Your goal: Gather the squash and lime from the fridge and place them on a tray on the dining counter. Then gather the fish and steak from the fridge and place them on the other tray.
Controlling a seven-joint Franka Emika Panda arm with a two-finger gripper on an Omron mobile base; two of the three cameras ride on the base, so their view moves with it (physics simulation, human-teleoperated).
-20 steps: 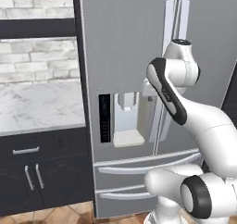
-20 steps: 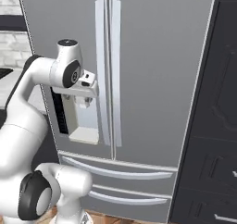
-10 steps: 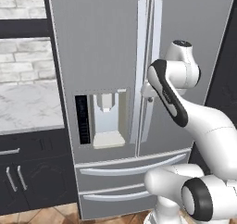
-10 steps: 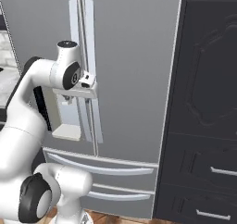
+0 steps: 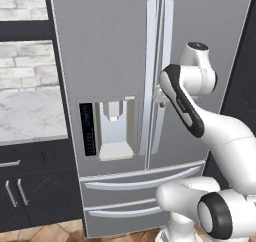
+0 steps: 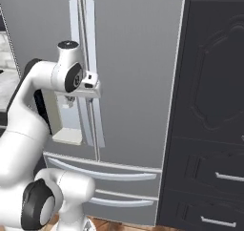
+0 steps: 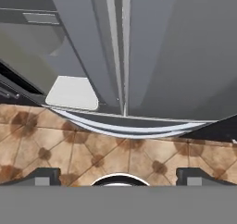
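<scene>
The fridge [image 5: 110, 46] fills the wall ahead with both upper doors shut; it also stands in the right base view [image 6: 133, 58]. Its long vertical handles [image 5: 150, 76] meet at the centre seam, and the water dispenser [image 5: 116, 128] sits in the left door. My arm is folded up in front of the seam, hand pointing down. In the hand view my gripper [image 7: 119, 176] is open, nothing between its fingertips [image 7: 46, 175], with the fridge front [image 7: 176, 56] and its drawers below. The squash, lime, fish and steak are hidden; the trays and dining counter are out of view.
A tall dark panelled cabinet [image 6: 214, 106] stands right of the fridge. To the left, a white marble worktop [image 5: 25, 121] over dark cabinets runs along a brick wall. Brown tiled floor [image 7: 92, 149] lies in front of the fridge.
The whole picture has shifted: the base has driven to the right, so the fridge sits further left in both base views. The arm keeps its folded pose and the gripper stays open.
</scene>
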